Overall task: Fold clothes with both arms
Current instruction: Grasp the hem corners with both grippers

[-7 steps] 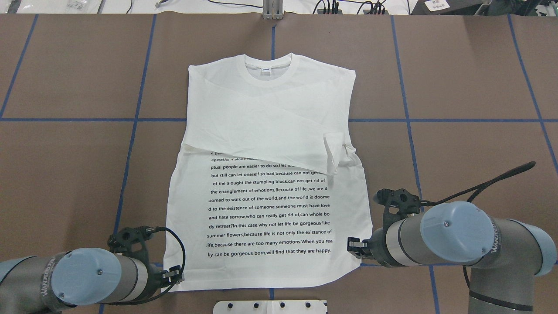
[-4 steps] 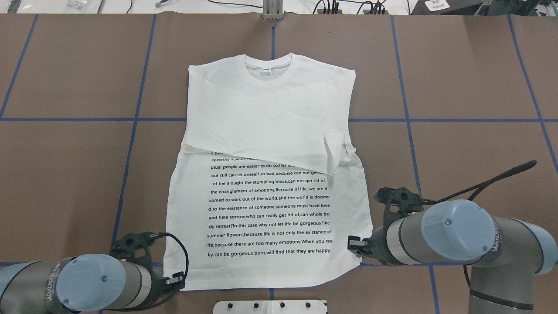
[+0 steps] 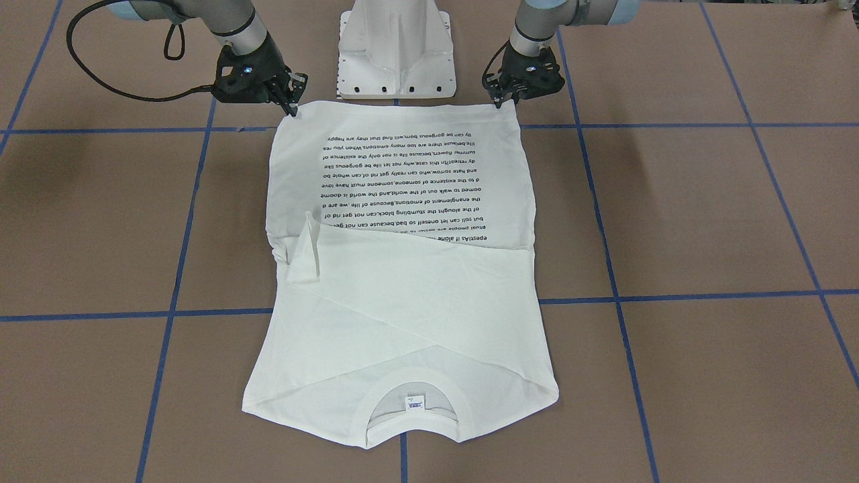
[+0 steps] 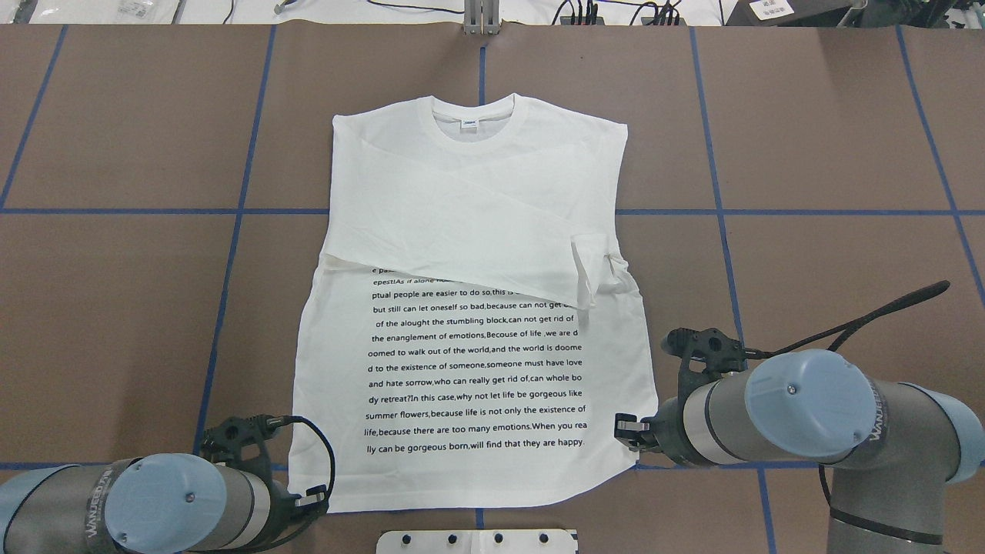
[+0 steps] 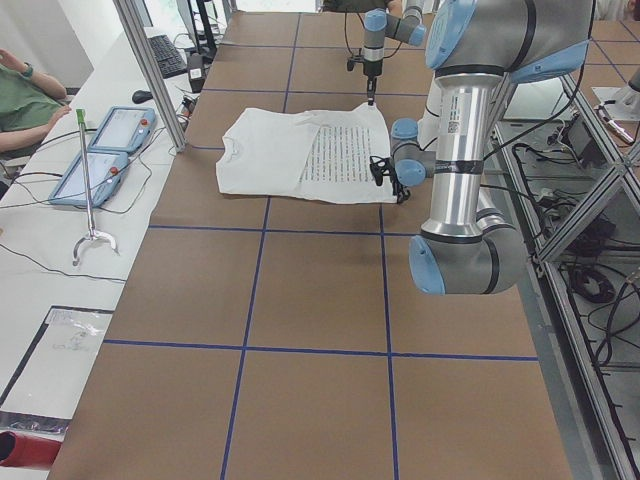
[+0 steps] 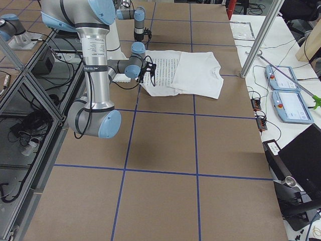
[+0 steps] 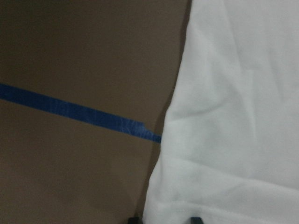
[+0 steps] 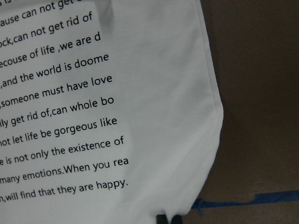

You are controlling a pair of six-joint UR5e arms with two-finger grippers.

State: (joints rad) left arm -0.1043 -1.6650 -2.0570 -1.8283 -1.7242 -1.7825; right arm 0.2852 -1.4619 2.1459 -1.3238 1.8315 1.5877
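The white long-sleeved T-shirt (image 4: pixel 469 231) lies flat on the brown table, black text up, collar (image 4: pixel 479 127) at the far side. Both sleeves are folded across the chest. My left gripper (image 4: pixel 312 500) is low at the hem's near left corner. In the left wrist view its fingertips (image 7: pixel 133 219) stand apart with the cloth edge (image 7: pixel 233 116) between them. My right gripper (image 4: pixel 625 431) is at the hem's right corner. In the right wrist view its fingertips (image 8: pixel 161 218) are close together on the hem (image 8: pixel 154 70). The front view shows the left gripper (image 3: pixel 500 100) and the right gripper (image 3: pixel 292 104) at the hem corners.
The white metal pedestal base (image 4: pixel 477 541) stands just behind the hem, between the arms. Blue tape lines (image 4: pixel 115 211) cross the table. An aluminium post (image 5: pixel 150 70), tablets (image 5: pixel 110 140) and a seated operator (image 5: pixel 25 100) are beyond the far edge.
My left arm has drawn back slightly toward the robot, its gripper still at the hem's near left corner. The right arm has barely moved. The shirt lies as before.
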